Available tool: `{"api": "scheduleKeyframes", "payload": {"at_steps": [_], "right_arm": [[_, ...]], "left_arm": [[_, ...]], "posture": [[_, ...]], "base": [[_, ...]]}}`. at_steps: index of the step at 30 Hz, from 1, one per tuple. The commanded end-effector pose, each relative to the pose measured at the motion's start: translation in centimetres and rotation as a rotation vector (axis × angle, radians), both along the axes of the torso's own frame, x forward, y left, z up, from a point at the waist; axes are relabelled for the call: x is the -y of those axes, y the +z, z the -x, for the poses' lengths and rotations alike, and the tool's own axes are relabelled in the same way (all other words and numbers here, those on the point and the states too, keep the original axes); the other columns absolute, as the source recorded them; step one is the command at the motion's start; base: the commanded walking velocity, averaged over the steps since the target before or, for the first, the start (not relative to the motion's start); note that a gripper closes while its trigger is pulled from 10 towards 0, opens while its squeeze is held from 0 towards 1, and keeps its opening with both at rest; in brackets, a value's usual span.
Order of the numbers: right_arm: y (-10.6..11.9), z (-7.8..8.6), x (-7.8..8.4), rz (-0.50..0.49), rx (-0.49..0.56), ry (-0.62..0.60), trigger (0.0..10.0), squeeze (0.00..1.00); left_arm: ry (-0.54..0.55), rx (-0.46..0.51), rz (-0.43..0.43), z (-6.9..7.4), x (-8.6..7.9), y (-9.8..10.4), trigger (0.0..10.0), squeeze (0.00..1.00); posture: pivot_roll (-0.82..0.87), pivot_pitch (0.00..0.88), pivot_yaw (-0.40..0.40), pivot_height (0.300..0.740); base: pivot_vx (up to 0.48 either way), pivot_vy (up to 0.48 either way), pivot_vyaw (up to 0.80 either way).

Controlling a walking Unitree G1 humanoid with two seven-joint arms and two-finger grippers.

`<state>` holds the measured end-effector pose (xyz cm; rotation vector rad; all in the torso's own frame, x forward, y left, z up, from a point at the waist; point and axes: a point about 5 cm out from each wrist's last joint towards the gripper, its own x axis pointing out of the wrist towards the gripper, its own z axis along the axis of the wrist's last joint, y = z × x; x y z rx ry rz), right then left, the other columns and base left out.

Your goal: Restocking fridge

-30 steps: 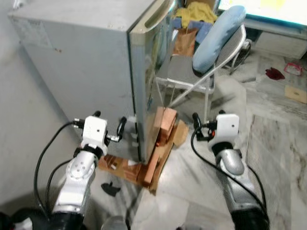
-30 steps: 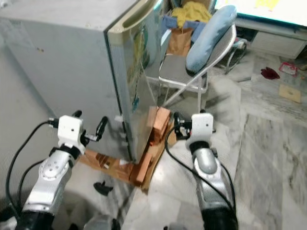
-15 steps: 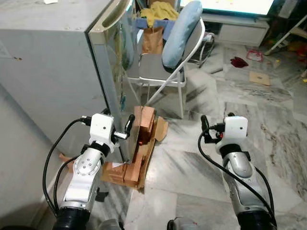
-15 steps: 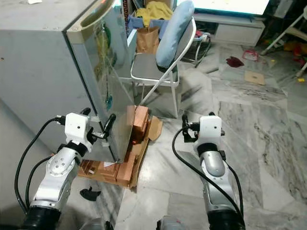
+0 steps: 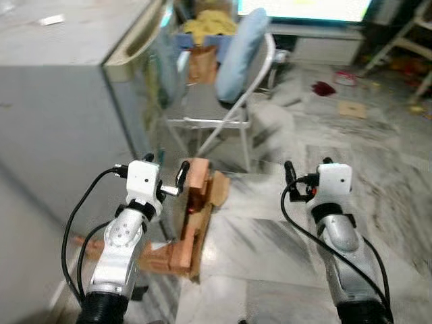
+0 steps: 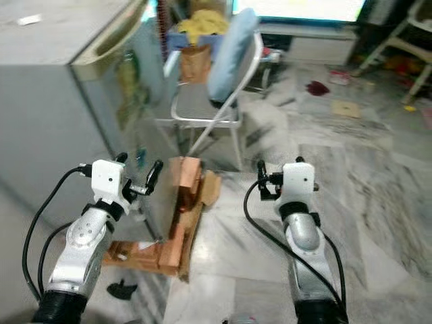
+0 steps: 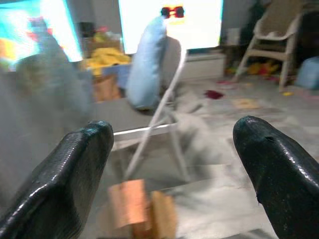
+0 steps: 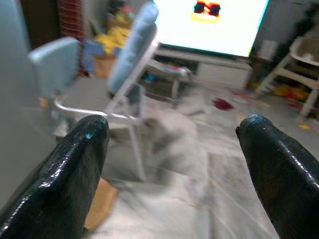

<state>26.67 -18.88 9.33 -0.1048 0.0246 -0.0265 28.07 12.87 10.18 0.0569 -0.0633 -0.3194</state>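
Note:
A grey fridge point(image 5: 61, 115) stands at my left with its door shut; the door's handle edge point(image 5: 138, 47) faces the room. My left gripper point(image 5: 167, 169) is held up beside the fridge's front corner, open, with nothing between its fingers point(image 7: 75, 169). My right gripper point(image 5: 307, 169) is held up over the marble floor at the right, also open and empty, its fingers point(image 8: 279, 164) pointing toward the chair. No item for the fridge is in either gripper.
A folding chair point(image 5: 202, 108) with a blue cushion point(image 5: 239, 50) stands just past the fridge door. Stacked wood and cardboard pieces point(image 5: 196, 202) lie at the fridge's foot. A bright screen point(image 5: 304, 8), yellow cloth point(image 5: 209, 23) and floor clutter point(image 5: 322, 88) lie beyond.
The whole picture has shifted and blurred, so the camera has moved: the fridge now sits further left and the floor shows more. Both arms keep their raised pose, fingers still open.

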Motion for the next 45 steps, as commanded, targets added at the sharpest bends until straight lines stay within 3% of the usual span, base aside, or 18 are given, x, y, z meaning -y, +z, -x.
{"api": "scheduleKeyframes", "payload": {"at_steps": [1, 6, 17, 34, 45], "right_arm": [[0.2, 0.2, -0.8, -0.005, 0.003, 0.021, 10.0, 0.00], [0.5, 0.4, -0.9, 0.002, 0.000, 0.028, 10.0, 0.00], [0.5, 0.8, -0.4, -0.011, -0.030, 0.009, 10.0, 0.00], [0.8, 1.9, -0.9, 0.023, -0.036, 0.038, 10.0, 0.00], [0.7, 2.5, -0.4, 0.022, -0.051, 0.027, 10.0, 0.00]], "left_arm": [[0.038, -0.006, -0.010, 0.1, -1.1, 0.1, 10.0, 0.00], [0.155, 0.009, -0.001, -1.3, -2.5, 0.6, 10.0, 0.00], [0.178, 0.009, -0.013, -2.1, -3.7, 0.8, 10.0, 0.00], [0.198, 0.019, -0.046, -5.8, -3.6, 1.8, 10.0, 0.00], [0.204, 0.013, -0.062, -6.9, -3.4, 2.0, 10.0, 0.00]], "posture": [[-0.01, 0.025, -0.014, 0.740], [-0.02, 0.035, -0.024, 0.740], [-0.03, 0.063, -0.024, 0.740], [-0.07, 0.068, -0.009, 0.740], [-0.08, 0.076, -0.002, 0.740]], "base": [[0.000, 0.000, 0.00], [0.000, 0.000, 0.00], [0.000, 0.000, 0.00], [0.000, 0.000, 0.00], [0.000, 0.000, 0.00]]}}
